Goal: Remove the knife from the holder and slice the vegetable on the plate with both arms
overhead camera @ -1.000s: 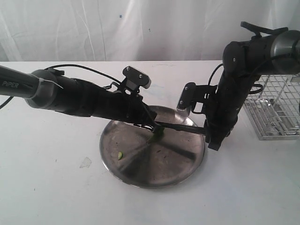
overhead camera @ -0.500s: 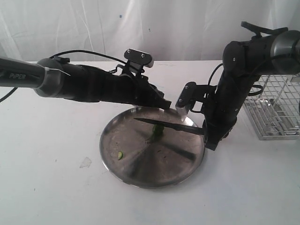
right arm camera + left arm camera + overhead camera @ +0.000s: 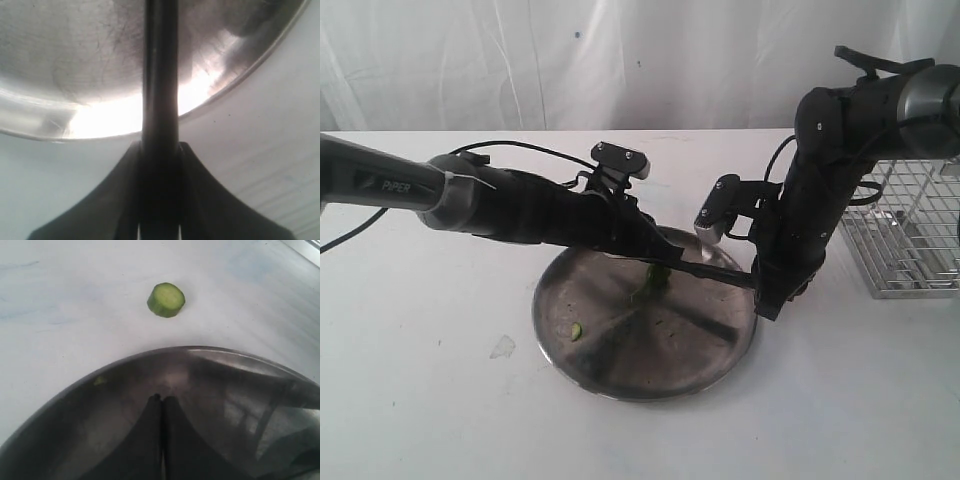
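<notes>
One dark green vegetable (image 3: 655, 279) lies on the plate (image 3: 620, 372), a little behind its middle, just under the knife (image 3: 715, 271); whether the blade touches it cannot be told. A small pale green bit (image 3: 576, 331) also rests on the plate, nearer its left side; the knife's dark blade reaches leftward across the steel, its black handle clamped between the fingers (image 3: 120, 200) of the right gripper (image 3: 767, 287) at the plate's right rim. The left gripper (image 3: 666, 249) hangs over the rear rim with its fingers (image 3: 145, 440) pressed together, empty; just beyond that rim a round green slice (image 3: 166, 300) sits on the white table (image 3: 440, 400). White lettering (image 3: 395, 186) on the left arm (image 3: 520, 205) reads "PIPER"; the wire holder (image 3: 910, 245) stands on the table at far right, apart from the plate.
</notes>
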Action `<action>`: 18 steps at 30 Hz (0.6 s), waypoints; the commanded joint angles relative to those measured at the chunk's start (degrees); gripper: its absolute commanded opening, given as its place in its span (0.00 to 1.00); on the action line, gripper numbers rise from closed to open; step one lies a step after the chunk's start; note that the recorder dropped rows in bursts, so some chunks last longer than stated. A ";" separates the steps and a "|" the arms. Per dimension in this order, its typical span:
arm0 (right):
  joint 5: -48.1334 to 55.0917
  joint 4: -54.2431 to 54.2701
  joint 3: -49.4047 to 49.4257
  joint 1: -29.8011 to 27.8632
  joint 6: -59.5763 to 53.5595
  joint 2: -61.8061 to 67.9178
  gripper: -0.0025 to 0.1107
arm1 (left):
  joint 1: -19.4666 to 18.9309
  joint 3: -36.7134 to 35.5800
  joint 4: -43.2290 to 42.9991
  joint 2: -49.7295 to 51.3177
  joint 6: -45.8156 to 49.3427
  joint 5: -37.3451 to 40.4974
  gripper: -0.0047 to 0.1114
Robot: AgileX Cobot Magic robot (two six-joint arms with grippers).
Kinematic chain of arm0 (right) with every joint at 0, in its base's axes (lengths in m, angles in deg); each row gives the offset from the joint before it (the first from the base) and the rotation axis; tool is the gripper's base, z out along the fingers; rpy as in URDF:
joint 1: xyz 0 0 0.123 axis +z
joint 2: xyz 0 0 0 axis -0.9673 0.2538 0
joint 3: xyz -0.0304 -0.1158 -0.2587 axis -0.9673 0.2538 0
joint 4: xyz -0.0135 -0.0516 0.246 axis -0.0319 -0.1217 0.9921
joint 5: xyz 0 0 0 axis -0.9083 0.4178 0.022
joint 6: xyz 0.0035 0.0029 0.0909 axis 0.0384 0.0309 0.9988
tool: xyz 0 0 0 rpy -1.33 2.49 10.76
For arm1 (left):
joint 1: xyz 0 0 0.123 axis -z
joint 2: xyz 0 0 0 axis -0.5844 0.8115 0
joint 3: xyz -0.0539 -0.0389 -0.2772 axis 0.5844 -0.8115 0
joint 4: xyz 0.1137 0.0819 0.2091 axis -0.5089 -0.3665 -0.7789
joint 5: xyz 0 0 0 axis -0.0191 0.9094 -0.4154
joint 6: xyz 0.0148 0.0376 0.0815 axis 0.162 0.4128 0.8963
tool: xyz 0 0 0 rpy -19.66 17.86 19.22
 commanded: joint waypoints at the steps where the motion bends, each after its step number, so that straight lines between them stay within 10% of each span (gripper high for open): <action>1: -0.13 0.28 0.09 -0.59 0.60 0.03 0.02 | -0.02 1.46 1.24 0.40 -0.61 1.00 0.04; 18: -1.30 0.28 0.09 -0.59 3.68 0.03 0.02 | -0.02 2.38 1.24 1.40 -2.00 0.88 0.04</action>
